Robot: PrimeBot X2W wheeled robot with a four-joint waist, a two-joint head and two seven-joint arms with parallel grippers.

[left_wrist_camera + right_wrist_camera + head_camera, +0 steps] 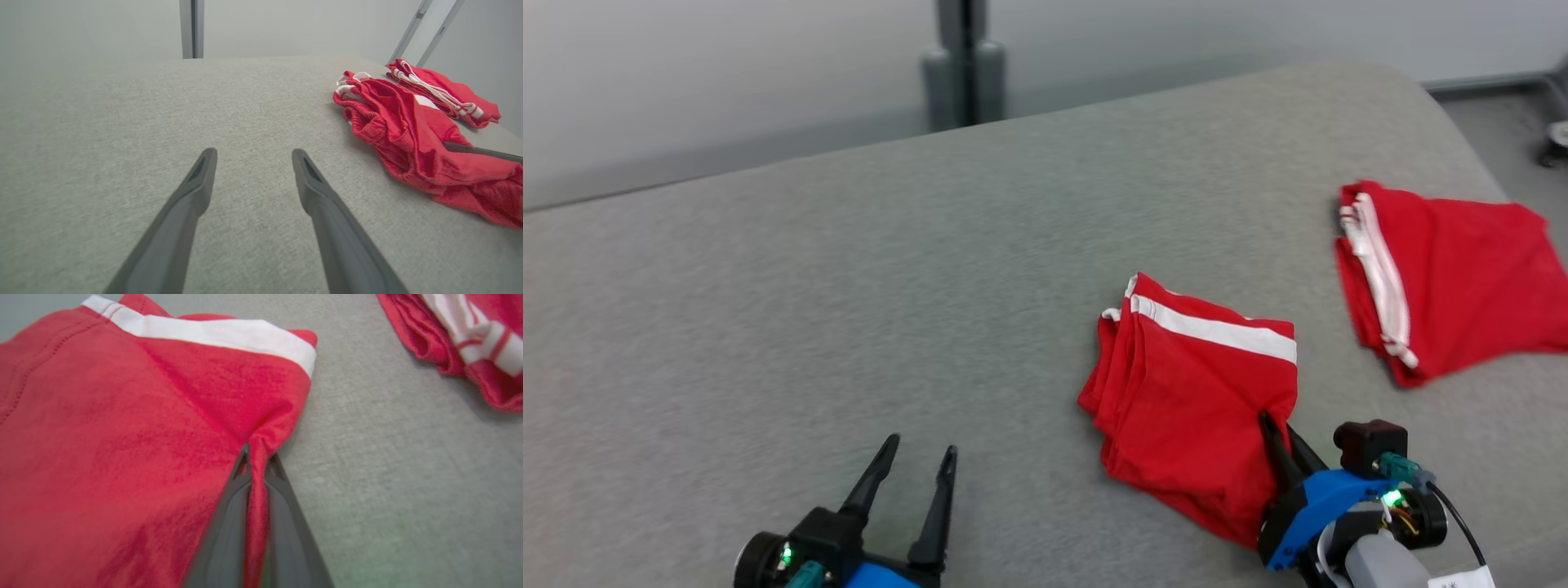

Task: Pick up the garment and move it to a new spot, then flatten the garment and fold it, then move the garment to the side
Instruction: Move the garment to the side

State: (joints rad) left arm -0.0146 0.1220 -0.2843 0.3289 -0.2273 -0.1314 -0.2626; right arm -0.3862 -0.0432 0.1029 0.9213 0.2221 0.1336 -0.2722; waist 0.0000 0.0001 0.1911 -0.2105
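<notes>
My right gripper [1276, 429] is clamped on the near-right corner of the folded garment [1192, 384], which lies up-left from it. Left gripper [921, 447] sits spread, well off left.

the left hand [923, 445] sits at 7 o'clock in the head view, its two dark fingers [188, 204] spread wide with nothing between them, tips pointing toward 12 to 1 o'clock. its blue wrist housing [874, 576] is cut off by the bottom edge, a green light glowing beside it. the right hand [1270, 420] sits at 5 o'clock, fingers angled toward 11 o'clock and pressed almost together. in the right wrist view its fingertips [245, 457] pinch a raised fold of the red garment [122, 437], cloth running down between them. behind them come a blue wrist block [1307, 498], a lit green light and a pale forearm [1380, 563].
</notes>
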